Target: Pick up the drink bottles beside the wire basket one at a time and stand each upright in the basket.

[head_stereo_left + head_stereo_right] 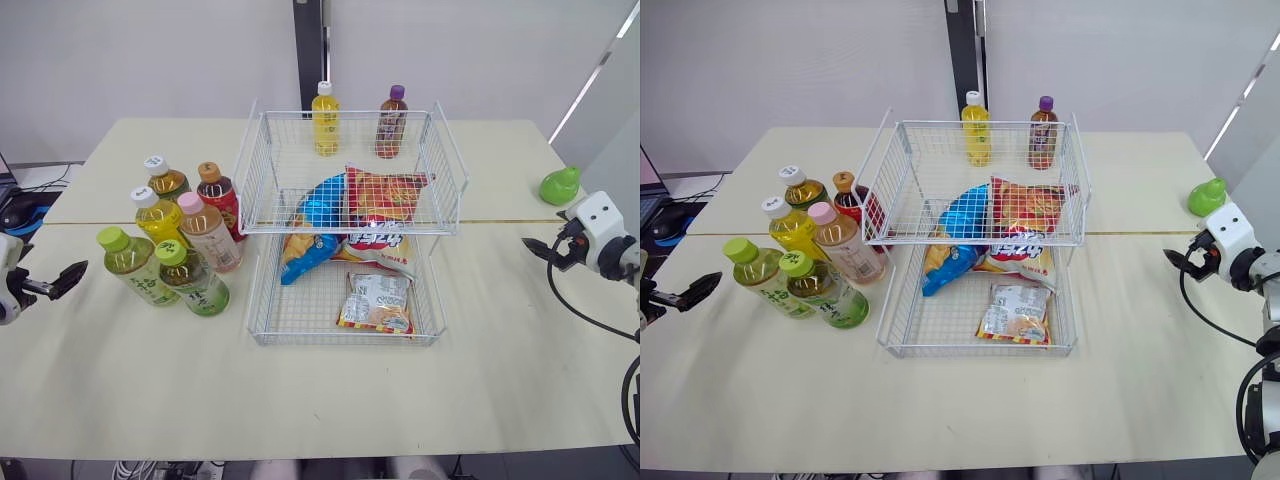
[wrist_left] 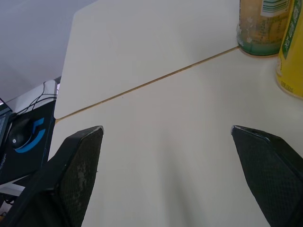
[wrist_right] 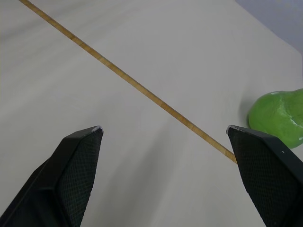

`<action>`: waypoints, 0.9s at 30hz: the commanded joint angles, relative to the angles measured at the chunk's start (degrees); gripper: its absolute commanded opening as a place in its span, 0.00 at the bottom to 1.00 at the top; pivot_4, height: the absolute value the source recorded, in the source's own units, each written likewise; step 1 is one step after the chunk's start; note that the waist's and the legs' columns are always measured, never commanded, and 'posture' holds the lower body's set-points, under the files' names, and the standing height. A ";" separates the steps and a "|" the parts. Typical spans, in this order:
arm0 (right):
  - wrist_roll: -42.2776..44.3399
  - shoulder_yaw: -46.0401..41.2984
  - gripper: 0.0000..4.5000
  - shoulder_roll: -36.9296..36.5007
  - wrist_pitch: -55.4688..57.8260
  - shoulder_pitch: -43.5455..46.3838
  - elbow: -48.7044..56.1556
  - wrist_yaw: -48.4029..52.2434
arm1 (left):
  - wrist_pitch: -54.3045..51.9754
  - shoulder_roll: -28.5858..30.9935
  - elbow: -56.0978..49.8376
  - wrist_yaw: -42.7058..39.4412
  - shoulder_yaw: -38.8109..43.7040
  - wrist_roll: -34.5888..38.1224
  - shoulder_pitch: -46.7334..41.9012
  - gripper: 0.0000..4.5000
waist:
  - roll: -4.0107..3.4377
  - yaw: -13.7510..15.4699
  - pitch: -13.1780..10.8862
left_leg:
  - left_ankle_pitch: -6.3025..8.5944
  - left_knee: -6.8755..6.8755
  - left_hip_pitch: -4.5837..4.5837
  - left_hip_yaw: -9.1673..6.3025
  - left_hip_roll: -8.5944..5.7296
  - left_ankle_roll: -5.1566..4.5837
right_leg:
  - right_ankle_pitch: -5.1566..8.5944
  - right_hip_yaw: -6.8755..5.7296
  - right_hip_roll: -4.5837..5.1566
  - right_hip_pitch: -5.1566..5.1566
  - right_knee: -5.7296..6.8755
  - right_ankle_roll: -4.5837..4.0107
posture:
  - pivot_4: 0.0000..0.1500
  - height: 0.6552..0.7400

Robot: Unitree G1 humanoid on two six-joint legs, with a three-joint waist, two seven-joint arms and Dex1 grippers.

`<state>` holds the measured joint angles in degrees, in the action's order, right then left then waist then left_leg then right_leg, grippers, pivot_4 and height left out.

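A: Where were the drink bottles (image 1: 180, 245)?
B: Six stood close together near the table's (image 1: 120, 400) left edge, just beside the wire basket (image 1: 250, 170). So the left gripper (image 1: 62, 280) hovered near them, fingers spread, empty.
A: And the right gripper (image 1: 538, 250)?
B: Also spread and empty, by the right edge

2 head eyes share the table (image 1: 300, 400) from above, wrist cameras close over it

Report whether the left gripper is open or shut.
Open: the left gripper has its jaws spread wide apart over the tabletop, with nothing held between them.
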<state>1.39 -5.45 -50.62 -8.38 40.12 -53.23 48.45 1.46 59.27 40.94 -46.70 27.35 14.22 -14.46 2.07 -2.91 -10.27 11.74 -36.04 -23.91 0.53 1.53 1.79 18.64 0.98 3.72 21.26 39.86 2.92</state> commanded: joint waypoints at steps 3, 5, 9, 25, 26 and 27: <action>0.36 -0.96 1.00 -0.74 -0.88 1.47 0.46 -0.35 | 1.47 1.52 0.23 0.73 0.52 -0.23 -1.54 1.00 | 0.00 0.01 0.00 | 0.00 0.00 0.00 0.00 0.00 0.00 | 0.00 -0.01 0.00 0.00 0.00 0.00 | 1.00 1.00; 0.45 -1.03 1.00 -0.81 -0.84 1.27 0.60 -0.26 | 1.62 1.48 0.48 0.66 0.54 -0.26 -1.74 1.00 | 0.00 0.02 0.00 | 0.00 0.00 0.00 0.00 0.00 0.00 | 0.00 0.00 0.00 0.00 0.00 0.00 | 1.00 1.00; 0.42 -1.05 1.00 -0.93 -0.82 1.21 0.61 -0.23 | 2.00 1.28 0.67 0.60 0.45 -0.34 -2.03 1.00 | 0.00 -0.02 0.00 | 0.00 0.00 0.00 0.00 0.00 0.00 | 0.00 -0.01 0.00 0.00 0.00 0.00 | 1.00 1.00; -0.18 -0.97 1.00 -0.97 -1.64 0.63 1.12 -1.86 | 2.61 0.88 0.93 0.49 0.12 -0.21 -2.52 1.00 | 0.00 -0.01 0.00 | 0.00 0.00 0.00 0.01 0.00 0.00 | 0.00 0.00 0.00 0.00 0.00 0.00 | 1.00 1.00; -0.37 -1.00 1.00 -1.02 -2.05 0.49 1.01 -2.48 | 2.41 0.88 0.90 0.58 0.29 -0.09 -2.45 1.00 | 0.00 -0.01 0.00 | 0.00 0.00 0.00 0.01 0.00 0.00 | 0.00 0.00 0.00 0.00 0.00 0.00 | 1.00 1.00; -0.53 -1.05 1.00 -1.00 -2.49 0.41 0.88 -3.25 | 2.24 0.88 0.88 0.68 0.43 0.01 -2.39 1.00 | 0.00 -0.01 0.00 | 0.00 0.00 0.00 0.01 0.00 0.00 | 0.00 0.00 0.00 0.00 0.00 0.00 | 1.00 1.00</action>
<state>1.12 -5.47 -50.62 -9.39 40.01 -53.25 46.66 3.23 59.21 42.35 -46.72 26.82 13.84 -16.59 2.06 -2.91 -10.27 11.74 -36.04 -23.91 0.54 1.54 1.79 18.64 0.98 3.72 21.26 39.86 2.92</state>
